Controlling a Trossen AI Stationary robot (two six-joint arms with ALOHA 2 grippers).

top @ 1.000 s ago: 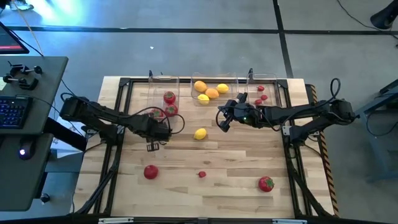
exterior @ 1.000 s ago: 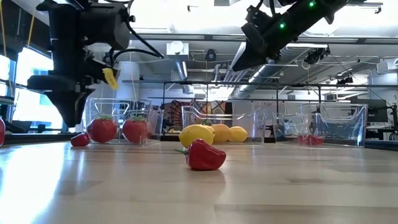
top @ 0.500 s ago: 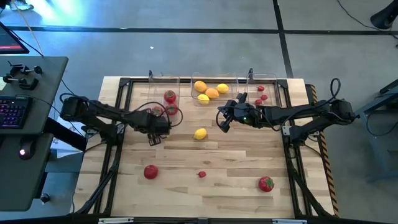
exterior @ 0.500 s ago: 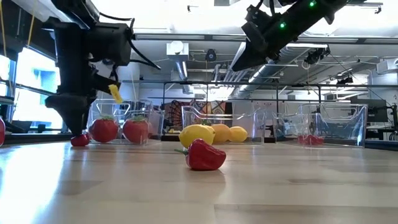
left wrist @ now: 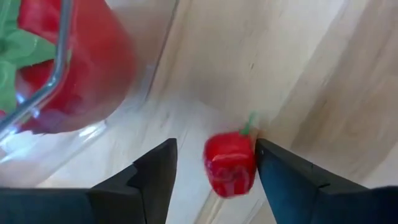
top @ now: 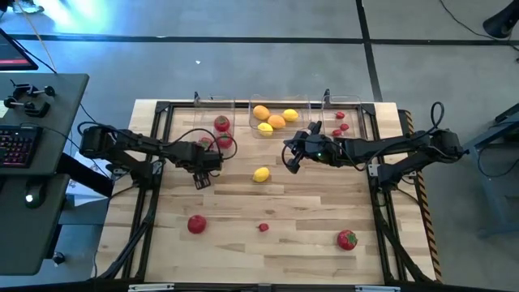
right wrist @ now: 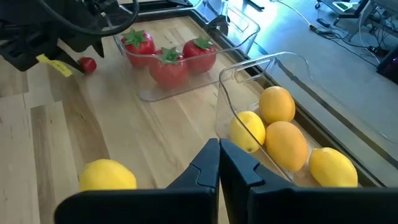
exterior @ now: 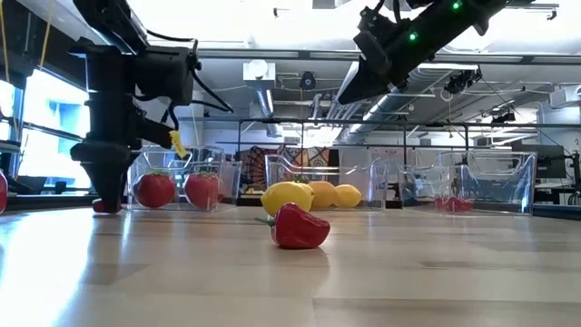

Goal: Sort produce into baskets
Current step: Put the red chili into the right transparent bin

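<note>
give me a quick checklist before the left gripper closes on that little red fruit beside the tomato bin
1. Left gripper open: ok, both fingers spread apart.
2. Small red fruit between the fingers: ok, though it sits nearer one finger than the other.
3. Gripper low enough: ok, in the low view its tip is down at the table by the fruit.
4. Clear of the tomato bin: cannot tell, the bin wall is close alongside.
5. Right gripper out of the way: ok, shut and raised near the citrus bin.
6. Fruit resting free on the wood: ok.
</note>
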